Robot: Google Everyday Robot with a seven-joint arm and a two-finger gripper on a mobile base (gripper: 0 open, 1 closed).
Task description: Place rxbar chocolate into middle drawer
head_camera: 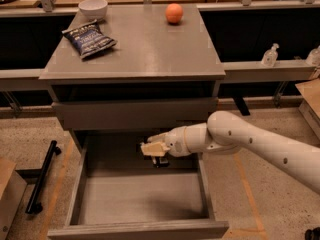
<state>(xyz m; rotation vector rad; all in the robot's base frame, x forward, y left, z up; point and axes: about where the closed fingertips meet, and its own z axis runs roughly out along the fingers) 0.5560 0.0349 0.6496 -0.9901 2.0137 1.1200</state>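
From the one camera, the open drawer [135,200] is the thing to go by. It is pulled well out of the grey cabinet [150,59], its flat floor bare. The gripper [154,150] hangs over the back part of that drawer, above the floor and just below the closed drawer front [135,113] overhead. The white arm reaches in from the drawer's right side.

The pale fingers look closed down on the chocolate bar [160,162], a small dark thing peeking out under them. It is partly hidden, so I'd say it is held rather than swear to it. It is over the drawer, not yet lying in it.

A bar like that should be light and fairly stiff, with a slick wrapper. A pinch across its narrow width near the middle suits it best, and a short drop onto the floor shouldn't hurt it.

Up above the drawer, on the cabinet top, sit a chip bag [89,38], a white bowl [93,7] and an orange [174,13].
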